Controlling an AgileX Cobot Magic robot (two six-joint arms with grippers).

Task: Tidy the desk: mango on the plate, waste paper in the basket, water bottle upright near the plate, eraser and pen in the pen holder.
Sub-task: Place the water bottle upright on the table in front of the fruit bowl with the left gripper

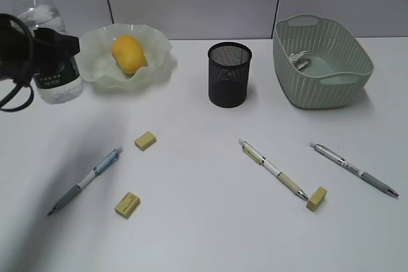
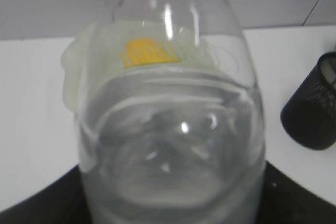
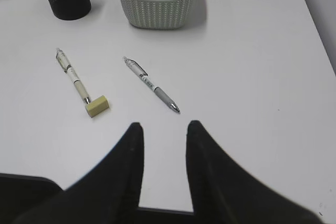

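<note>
White desk [image 1: 204,234] — water bottle [image 1: 54,62] upright inside left claw [image 1: 60,49].

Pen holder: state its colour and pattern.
Black wire mesh, seen best in the exterior view: the pen holder stands between plate and basket.
</note>
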